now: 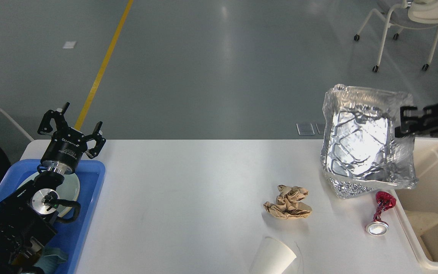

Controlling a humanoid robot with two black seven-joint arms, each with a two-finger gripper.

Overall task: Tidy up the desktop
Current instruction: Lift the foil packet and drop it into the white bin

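The white desktop [188, 198] fills the lower view. My right gripper [404, 121] is at the upper right, shut on the rim of a foil tray [363, 140], which hangs tilted in the air with its hollow facing me, above the desktop's right end. A crumpled foil sheet [350, 188] shows under it. A crumpled brown paper [288, 202], a crushed red can [381, 213] and a white paper cup [274, 258] lie on the desktop. My left gripper [70, 125] is open and empty above the blue tray's far end.
A blue tray [89, 198] at the left edge holds a white plate [70, 188]. A cream bin [435, 205] stands against the desktop's right edge. A chair on castors [405, 23] stands far back right on the grey floor.
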